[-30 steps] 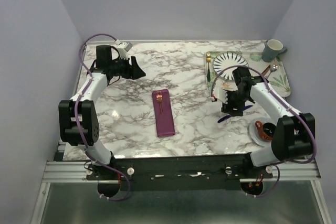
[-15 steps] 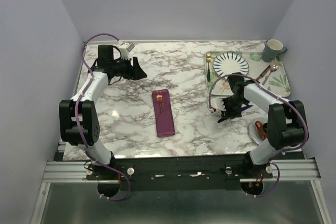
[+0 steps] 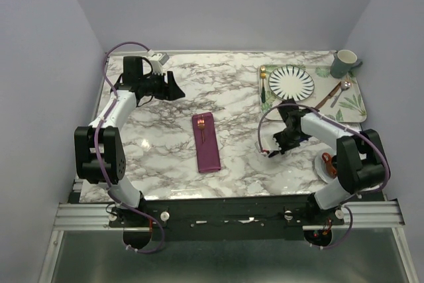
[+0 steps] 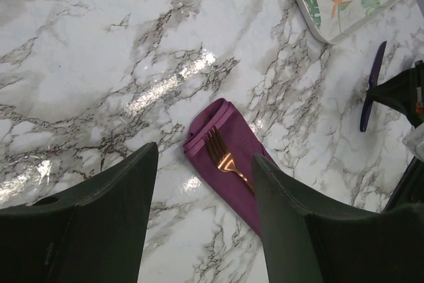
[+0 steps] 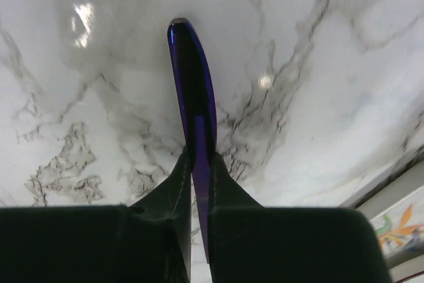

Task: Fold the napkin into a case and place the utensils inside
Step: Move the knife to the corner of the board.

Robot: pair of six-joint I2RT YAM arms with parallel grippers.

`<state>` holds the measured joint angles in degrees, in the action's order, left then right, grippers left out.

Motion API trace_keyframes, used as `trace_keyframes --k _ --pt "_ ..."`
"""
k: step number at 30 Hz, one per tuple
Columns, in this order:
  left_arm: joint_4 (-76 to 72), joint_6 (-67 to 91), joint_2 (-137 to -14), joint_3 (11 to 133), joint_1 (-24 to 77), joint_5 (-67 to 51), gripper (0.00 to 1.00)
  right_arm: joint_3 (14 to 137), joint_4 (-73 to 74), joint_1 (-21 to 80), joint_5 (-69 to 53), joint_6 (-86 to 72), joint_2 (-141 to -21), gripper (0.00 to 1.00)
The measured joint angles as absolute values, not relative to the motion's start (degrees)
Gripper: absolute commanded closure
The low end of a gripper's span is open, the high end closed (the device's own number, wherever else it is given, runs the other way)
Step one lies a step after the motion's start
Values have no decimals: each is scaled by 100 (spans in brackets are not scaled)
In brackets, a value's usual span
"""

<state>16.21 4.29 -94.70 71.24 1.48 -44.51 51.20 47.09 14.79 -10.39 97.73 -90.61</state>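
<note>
**Right gripper.** The right gripper [image 5: 200,164] is closed narrowly on the knife [image 5: 194,97]. Both fingers [image 5: 173,193] press the flat sides of the dark blue handle. The rest of the knife extends straight ahead of the fingertips, over the marble counter [image 3: 238,97]. Whether the forward end rests on the counter cannot be determined. In the overhead view this gripper [image 3: 273,149] sits low over the counter, and the tray [image 3: 351,107] lies beyond it and to its right.

**Left gripper.** The left gripper [image 3: 171,87] stands wide, with nothing between its fingers. It is raised above the counter at the far left.

**Case.** The case [image 3: 207,142] is a narrow plum-purple pouch lying flat on the counter. It is forward of and below the left gripper, and well apart from it. The left wrist view frames the case [image 4: 246,154] in the gap between the spread fingers [image 4: 119,190]. The case is well to the left of the right gripper, with bare counter between them.

**Fork.** The copper fork [image 3: 201,127] lies on the case with its tines near the far end of the case. Its handle runs towards the pouch body.

**Other items.** The tray carries a striped plate [image 3: 291,83] and a silver spoon [image 3: 342,89]. A grey mug [image 3: 344,63] stands at the far corner, beyond the right gripper.
</note>
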Motion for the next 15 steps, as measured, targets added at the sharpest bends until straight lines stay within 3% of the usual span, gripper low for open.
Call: trace_keyframes --k 10,15 --pt "1577 565 -9454 7109 60 -4429 32 5050 4823 3068 -1382 10342 -8943 93" --pt "1466 655 -9323 6943 -36 -4425 32 5061 5022 3776 -1581 11000 -8960 88"
